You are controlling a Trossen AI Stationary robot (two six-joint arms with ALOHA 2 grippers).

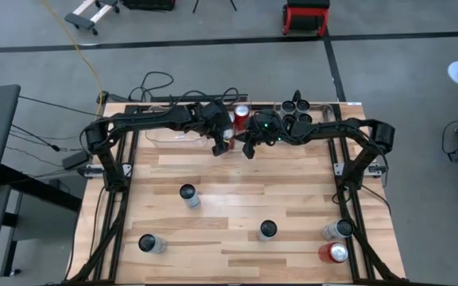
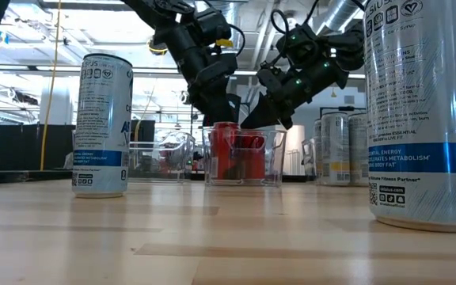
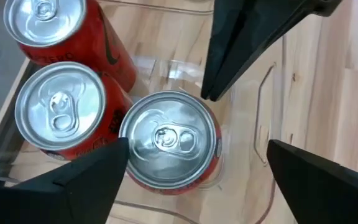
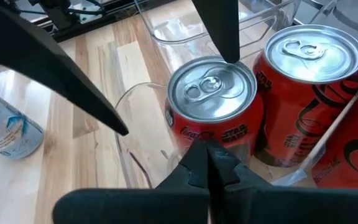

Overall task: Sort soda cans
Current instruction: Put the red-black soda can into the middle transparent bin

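Note:
Three red soda cans with silver tops stand in a clear bin [image 1: 241,119] at the table's far middle. My left gripper [image 3: 198,143] hovers above the nearest red can [image 3: 169,143], open, with one finger on each side of its top. My right gripper [image 4: 208,146] is shut and slants down beside the same red can [image 4: 213,90]. Three silver cans [image 1: 188,195], [image 1: 267,230], [image 1: 149,242] stand upright on the bare table. A silver can [image 1: 336,230] and a red can [image 1: 332,253] stand near the right front corner. My left gripper has one fingertip [image 3: 120,149] right at the can's top rim [image 3: 129,134], while the other fingertip stands clear of it; I cannot tell whether it touches. My right gripper's shut fingertips [image 4: 207,149] point at the can's upper side wall [image 4: 194,134] from the table's right; I cannot tell whether they touch.
An empty clear bin [image 1: 165,131] sits left of the red cans' bin. A bin with dark-topped cans [image 1: 296,107] sits to the right. In the low view a silver can [image 2: 418,111] looms close on the right and another [image 2: 101,127] on the left.

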